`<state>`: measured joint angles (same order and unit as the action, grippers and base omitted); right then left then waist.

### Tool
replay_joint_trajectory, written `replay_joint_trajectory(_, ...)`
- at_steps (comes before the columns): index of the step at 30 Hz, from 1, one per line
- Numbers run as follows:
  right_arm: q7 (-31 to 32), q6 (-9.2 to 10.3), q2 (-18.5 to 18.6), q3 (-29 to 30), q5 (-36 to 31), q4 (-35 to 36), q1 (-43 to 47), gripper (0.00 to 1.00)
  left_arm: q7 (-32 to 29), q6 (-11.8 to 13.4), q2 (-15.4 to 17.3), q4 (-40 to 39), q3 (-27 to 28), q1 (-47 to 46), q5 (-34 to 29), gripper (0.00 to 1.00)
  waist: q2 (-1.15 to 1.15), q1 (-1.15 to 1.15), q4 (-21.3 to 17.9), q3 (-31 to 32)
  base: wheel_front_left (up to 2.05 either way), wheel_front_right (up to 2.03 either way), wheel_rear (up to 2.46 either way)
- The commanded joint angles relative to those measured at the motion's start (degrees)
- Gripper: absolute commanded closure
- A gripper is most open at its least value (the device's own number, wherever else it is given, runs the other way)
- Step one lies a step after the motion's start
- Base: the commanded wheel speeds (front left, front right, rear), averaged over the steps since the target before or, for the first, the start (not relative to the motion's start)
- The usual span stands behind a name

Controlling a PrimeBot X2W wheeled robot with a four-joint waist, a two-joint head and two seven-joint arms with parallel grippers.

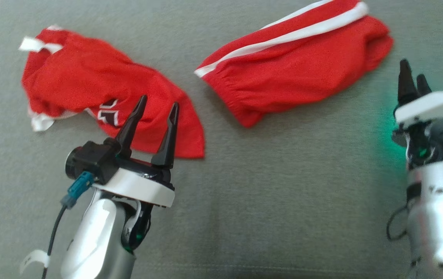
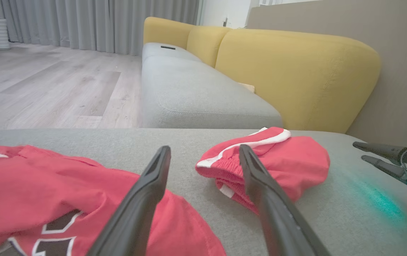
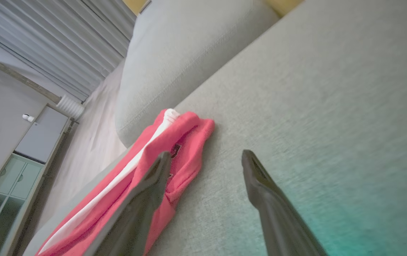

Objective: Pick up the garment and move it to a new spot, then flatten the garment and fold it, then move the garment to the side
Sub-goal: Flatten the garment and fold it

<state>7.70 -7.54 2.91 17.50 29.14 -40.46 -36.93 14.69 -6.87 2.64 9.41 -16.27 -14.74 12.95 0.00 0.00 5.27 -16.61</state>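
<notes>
A crumpled red garment [image 1: 90, 77] with white trim and a dark printed mark lies at the left of the grey cushion [image 1: 283, 193]. My left gripper [image 1: 158, 102] hovers open over its near right part, nothing between the fingers; the left wrist view shows the same garment [image 2: 47, 185] under the left gripper [image 2: 204, 148]. A second red garment [image 1: 295, 73] with a white stripe and elastic waistband lies bunched at the upper right. My right gripper [image 1: 412, 70] stands open just right of it, above bare cushion; in the right wrist view the striped garment [image 3: 182, 142] lies left of the right gripper [image 3: 206, 153].
Both garments lie on a wide grey upholstered surface. Beyond it runs a grey sofa seat [image 2: 189, 89] with yellow back cushions [image 2: 296, 71]. Wooden floor [image 2: 47, 81] and grey curtains [image 2: 82, 25] lie to the left. The right gripper [image 2: 360, 151] shows in the left wrist view.
</notes>
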Motion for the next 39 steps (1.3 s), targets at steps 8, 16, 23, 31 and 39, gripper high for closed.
replay_joint_trajectory(8,2.59,0.05,-0.02,8.51,2.42,-13.62,-12.45,0.00,0.30,0.04,0.24,0.08,0.27,-2.62,-0.65,0.00,0.00,0.00,5.71,-3.09,0.00,0.00,0.00)
replay_joint_trajectory(16,2.82,0.05,0.75,14.36,0.37,-19.23,-17.40,0.00,0.30,0.24,0.24,0.64,-2.28,-2.95,-1.08,0.00,0.00,0.00,8.01,-4.05,0.00,0.00,0.00)
replay_joint_trajectory(23,3.99,0.05,1.70,14.48,-0.50,-20.32,-18.83,0.00,0.30,0.15,0.24,0.75,-4.09,-3.65,-1.69,0.00,0.00,0.00,9.05,-4.89,0.00,0.00,0.00)
replay_joint_trajectory(31,4.50,0.05,3.02,13.14,-2.72,-21.53,-21.09,0.00,0.30,0.28,0.24,0.37,-5.03,-4.31,-1.46,0.00,0.00,0.00,10.02,-5.71,0.00,0.00,0.00)
replay_joint_trajectory(39,3.94,0.05,4.57,12.75,-5.52,-24.41,-23.81,0.00,0.30,0.86,0.24,0.05,-5.41,-4.73,0.05,0.00,0.00,0.00,10.68,-6.86,0.00,0.00,0.00)
